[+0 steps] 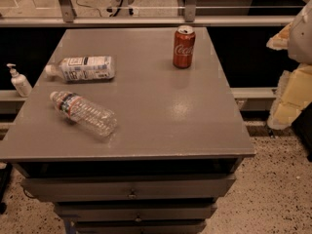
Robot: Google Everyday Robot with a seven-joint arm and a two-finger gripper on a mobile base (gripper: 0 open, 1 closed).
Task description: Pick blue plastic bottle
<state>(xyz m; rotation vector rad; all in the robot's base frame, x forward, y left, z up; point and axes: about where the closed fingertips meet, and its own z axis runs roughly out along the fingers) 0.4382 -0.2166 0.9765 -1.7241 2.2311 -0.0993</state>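
Observation:
The blue plastic bottle [84, 68] lies on its side at the far left of the grey table top [161, 116], its white cap pointing left. It has a pale-blue and white label with a dark band. My gripper [291, 89] hangs at the right edge of the view, off the table's right side and well away from the bottle, with nothing seen in it.
A clear ribbed bottle [84, 113] lies on its side in front of the blue one. A red cola can [184, 47] stands upright at the far right. A small white pump bottle [18, 80] stands on a ledge left of the table. Drawers [131, 188] sit below the top.

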